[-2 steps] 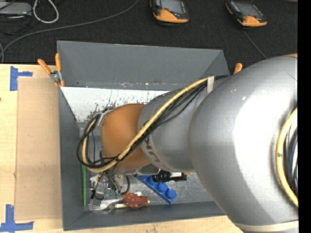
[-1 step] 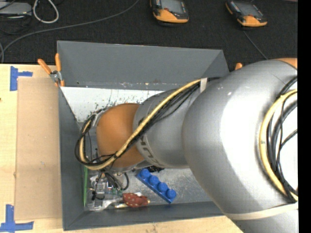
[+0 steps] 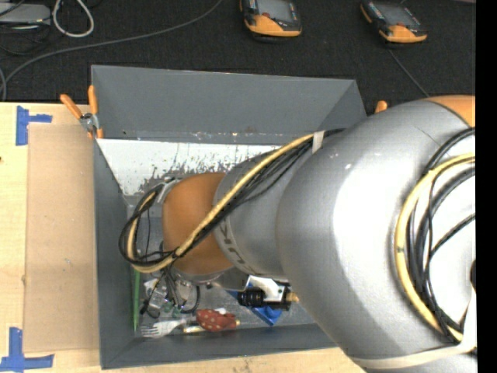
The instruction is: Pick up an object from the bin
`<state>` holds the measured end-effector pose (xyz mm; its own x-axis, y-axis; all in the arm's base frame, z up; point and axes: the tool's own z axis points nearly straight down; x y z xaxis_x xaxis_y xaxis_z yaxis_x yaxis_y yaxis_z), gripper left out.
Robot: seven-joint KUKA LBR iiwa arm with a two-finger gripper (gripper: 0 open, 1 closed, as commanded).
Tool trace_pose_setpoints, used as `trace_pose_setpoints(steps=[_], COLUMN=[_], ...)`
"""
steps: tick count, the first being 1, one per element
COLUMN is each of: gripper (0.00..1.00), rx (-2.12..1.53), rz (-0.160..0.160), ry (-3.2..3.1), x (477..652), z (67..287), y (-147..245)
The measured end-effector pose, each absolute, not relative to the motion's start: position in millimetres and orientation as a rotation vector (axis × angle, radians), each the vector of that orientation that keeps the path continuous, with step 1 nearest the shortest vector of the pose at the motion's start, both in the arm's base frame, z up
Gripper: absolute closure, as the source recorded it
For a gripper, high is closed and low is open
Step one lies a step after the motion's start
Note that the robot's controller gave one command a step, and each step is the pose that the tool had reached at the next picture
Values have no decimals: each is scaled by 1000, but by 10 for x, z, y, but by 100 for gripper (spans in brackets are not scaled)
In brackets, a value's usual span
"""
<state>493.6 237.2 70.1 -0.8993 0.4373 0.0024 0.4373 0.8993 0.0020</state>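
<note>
gripper (image 3: pixel 169 294) low in near-left corner of bin (image 3: pixel 109 286), open or closed cannot be told; red oblong piece (image 3: pixel 216 319) beside it lies lengthwise along near wall.

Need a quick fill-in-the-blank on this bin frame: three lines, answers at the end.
1. The arm reaches into the grey metal bin from the view's ____ side.
2. The cover on the arm's wrist is ____ in colour.
3. On the bin floor, the blue thing lies to the view's ____ of the red-brown thing.
Missing words: right; orange; right.
</note>
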Motion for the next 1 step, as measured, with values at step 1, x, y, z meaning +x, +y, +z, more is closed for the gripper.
trace_pose_setpoints(steps=[1], gripper=[100], rx=[-178], rz=[-4], ry=[-3134], x=[5043], z=[705], y=[2427])
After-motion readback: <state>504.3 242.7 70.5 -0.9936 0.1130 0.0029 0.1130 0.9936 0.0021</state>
